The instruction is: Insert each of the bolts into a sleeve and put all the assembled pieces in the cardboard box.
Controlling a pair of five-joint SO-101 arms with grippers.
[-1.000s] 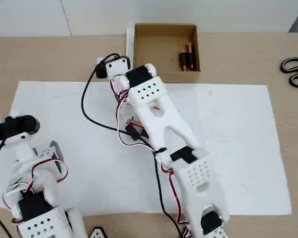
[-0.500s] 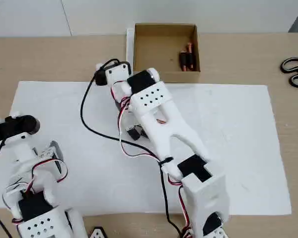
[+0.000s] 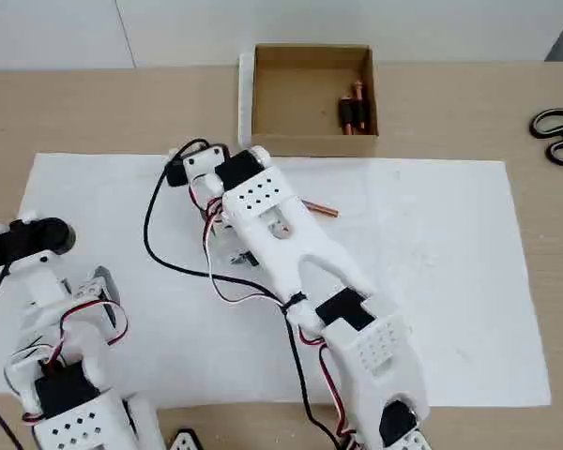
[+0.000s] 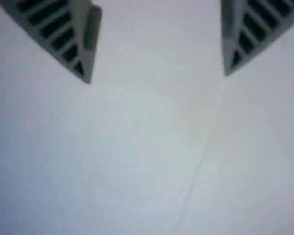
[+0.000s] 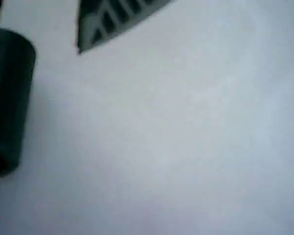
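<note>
Bolt [image 3: 321, 208] loose on paper [image 3: 450, 244]; assembled pieces [image 3: 354, 108] in cardboard box [image 3: 296, 94].

So there's a black sleeve [image 5: 7, 100] lying on its side on white paper [image 5: 186, 147], partly cut off by the frame edge. A ribbed jaw tip pokes in close by, with a gap between it and the sleeve. Can't tell how high it sits above the paper.

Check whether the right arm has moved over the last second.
Yes. The right arm has drawn back from the cardboard box, toward the table's near edge and slightly left, over the white paper.
</note>
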